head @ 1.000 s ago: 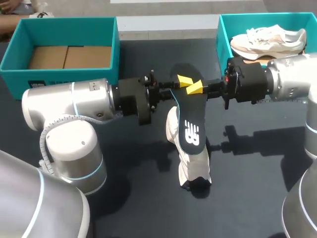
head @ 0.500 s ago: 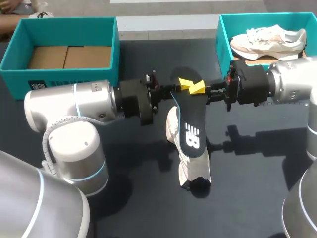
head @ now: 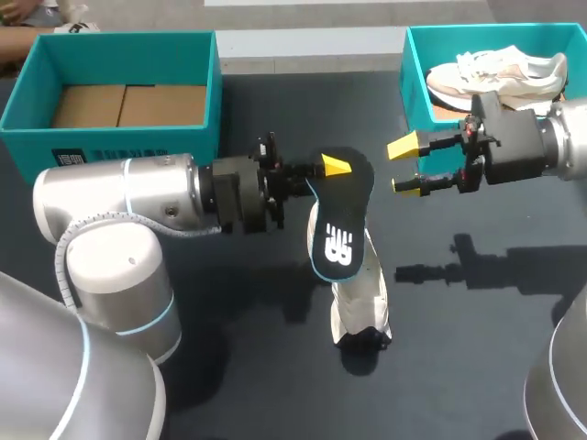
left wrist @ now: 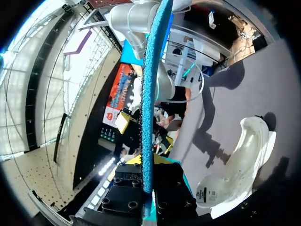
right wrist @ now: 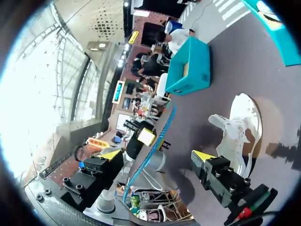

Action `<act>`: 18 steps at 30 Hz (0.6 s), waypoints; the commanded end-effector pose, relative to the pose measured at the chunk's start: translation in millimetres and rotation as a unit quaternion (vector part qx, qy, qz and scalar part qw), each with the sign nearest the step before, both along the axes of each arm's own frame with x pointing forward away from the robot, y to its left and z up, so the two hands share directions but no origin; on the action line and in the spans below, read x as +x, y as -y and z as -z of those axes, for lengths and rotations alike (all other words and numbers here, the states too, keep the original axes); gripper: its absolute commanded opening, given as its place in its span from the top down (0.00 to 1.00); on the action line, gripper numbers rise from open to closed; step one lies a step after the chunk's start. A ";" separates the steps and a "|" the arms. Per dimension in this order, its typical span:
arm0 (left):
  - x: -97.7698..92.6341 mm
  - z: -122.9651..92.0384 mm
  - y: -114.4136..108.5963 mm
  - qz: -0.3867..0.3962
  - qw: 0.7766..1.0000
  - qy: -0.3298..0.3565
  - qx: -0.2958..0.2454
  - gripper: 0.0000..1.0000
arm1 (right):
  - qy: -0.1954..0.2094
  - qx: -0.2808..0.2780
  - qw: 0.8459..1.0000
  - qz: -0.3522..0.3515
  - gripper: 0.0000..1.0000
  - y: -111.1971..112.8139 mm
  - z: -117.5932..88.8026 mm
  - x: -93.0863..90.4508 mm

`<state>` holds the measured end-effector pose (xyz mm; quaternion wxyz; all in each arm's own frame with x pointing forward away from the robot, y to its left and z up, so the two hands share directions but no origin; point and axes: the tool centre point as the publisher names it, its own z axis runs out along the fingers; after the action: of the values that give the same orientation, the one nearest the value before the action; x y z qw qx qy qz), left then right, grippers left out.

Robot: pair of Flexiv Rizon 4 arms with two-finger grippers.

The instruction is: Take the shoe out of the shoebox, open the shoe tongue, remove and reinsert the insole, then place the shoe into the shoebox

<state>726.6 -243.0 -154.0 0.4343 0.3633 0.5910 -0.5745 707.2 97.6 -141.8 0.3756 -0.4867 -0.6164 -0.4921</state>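
**Right fingers let go of the insole and draw back**

Since a second ago the right gripper has released the insole and pulled away toward the right shoebox. Its yellow-tipped fingers now stand spread wide with nothing between them. Over the same second the left arm has shifted a little, and the insole's lower end has swung a little to the left.

The left gripper pinches the insole at its upper end, and the black face with its white mark looks up at the head camera. In the left wrist view the insole runs edge-on as a blue strip straight out between that gripper's fingers. In the right wrist view the open gripper faces the same strip, which is apart from both fingers.

The white shoe lies on the dark counter under the hanging insole, outside both boxes. A second shoe rests in the right shoebox. The left shoebox shows only its cardboard floor.
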 end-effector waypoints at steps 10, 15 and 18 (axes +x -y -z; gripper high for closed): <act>-27.1 -11.2 -24.1 0.032 0.990 -0.132 -0.024 1.00 | 0.233 -0.036 0.970 -0.060 0.00 11.7 -20.0 7.4; -27.1 -11.2 -24.1 0.032 0.990 -0.132 -0.024 1.00 | 0.233 -0.036 0.970 -0.060 0.00 11.7 -20.0 7.4; -27.1 -11.2 -24.1 0.032 0.990 -0.132 -0.024 1.00 | 0.233 -0.036 0.970 -0.060 0.00 11.7 -20.0 7.4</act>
<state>700.1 -218.7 -142.2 0.3413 0.2931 0.6180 -0.6447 717.2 85.6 -122.0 0.2343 -0.3319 -0.7329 -0.5457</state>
